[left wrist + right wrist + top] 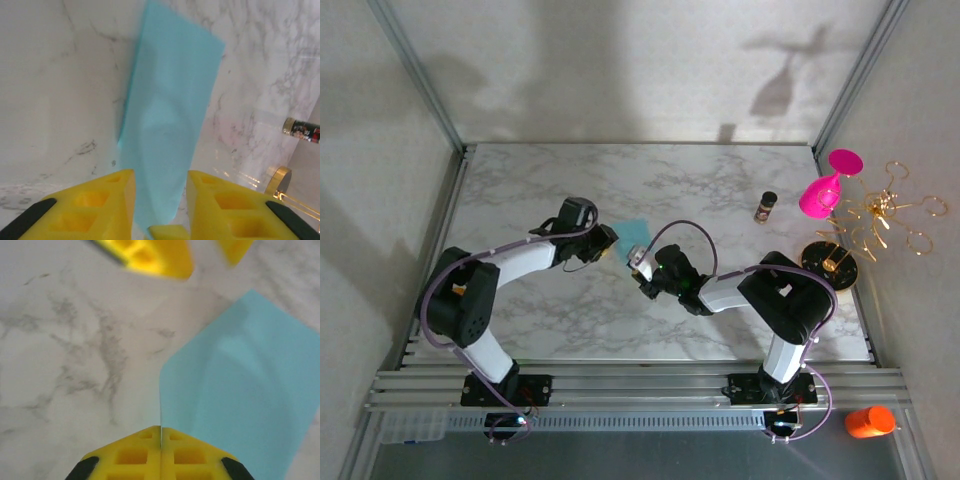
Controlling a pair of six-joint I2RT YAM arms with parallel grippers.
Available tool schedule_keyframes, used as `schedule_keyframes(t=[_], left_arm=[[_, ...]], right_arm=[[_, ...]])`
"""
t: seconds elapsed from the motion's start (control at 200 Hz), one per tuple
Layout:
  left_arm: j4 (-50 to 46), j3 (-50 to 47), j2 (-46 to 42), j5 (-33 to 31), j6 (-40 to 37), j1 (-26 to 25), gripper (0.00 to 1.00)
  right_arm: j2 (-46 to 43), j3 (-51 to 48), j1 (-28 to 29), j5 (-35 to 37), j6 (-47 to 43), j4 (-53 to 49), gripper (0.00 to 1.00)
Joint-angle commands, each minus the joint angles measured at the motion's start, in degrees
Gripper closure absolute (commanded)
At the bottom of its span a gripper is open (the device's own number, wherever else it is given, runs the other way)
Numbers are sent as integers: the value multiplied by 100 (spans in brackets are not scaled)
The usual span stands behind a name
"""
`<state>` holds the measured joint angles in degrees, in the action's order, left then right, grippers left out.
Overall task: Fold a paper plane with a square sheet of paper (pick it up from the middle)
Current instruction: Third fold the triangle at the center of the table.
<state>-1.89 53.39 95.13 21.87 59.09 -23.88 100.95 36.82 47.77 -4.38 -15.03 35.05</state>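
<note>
The square sheet of paper, thin and teal-blue, is between my two grippers at the middle of the marble table. My right gripper is shut on its near edge; in the right wrist view the yellow jaws meet with the thin paper edge pinched between them. My left gripper is at the sheet's left side. In the left wrist view its yellow fingers stand apart, with the paper running between them and not pinched. The left gripper's fingertips show at the top of the right wrist view.
At the back right stand a small dark bottle, a pink goblet and a gold wire rack on a black base. An orange object lies off the table's front right corner. The bottle also shows in the left wrist view.
</note>
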Motion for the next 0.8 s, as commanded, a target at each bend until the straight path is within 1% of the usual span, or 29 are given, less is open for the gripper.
schedule_keyframes(t=[0.0, 0.165, 0.275, 0.426, 0.666, 0.796], left_arm=[[-222, 230, -20, -199, -307, -5, 68], [-176, 479, 453, -155, -503, -107, 73], [-332, 790, 910, -112, -677, -215, 77], [-608, 1217, 1403, -223, -937, -352, 82], [-939, 1489, 1824, -440, -1192, -442, 89], [-1089, 1525, 1959, -519, -1259, -460, 93]], right_arm=[[-191, 142, 49, -821, 537, -487, 95], [-243, 38, 57, -1247, 1119, -464, 95], [-207, 35, 57, -1416, 1371, -461, 95], [-189, 58, 54, -1578, 1585, -473, 95], [-181, 73, 14, -1525, 1809, -482, 96], [-154, 184, -57, -1280, 2001, -612, 96]])
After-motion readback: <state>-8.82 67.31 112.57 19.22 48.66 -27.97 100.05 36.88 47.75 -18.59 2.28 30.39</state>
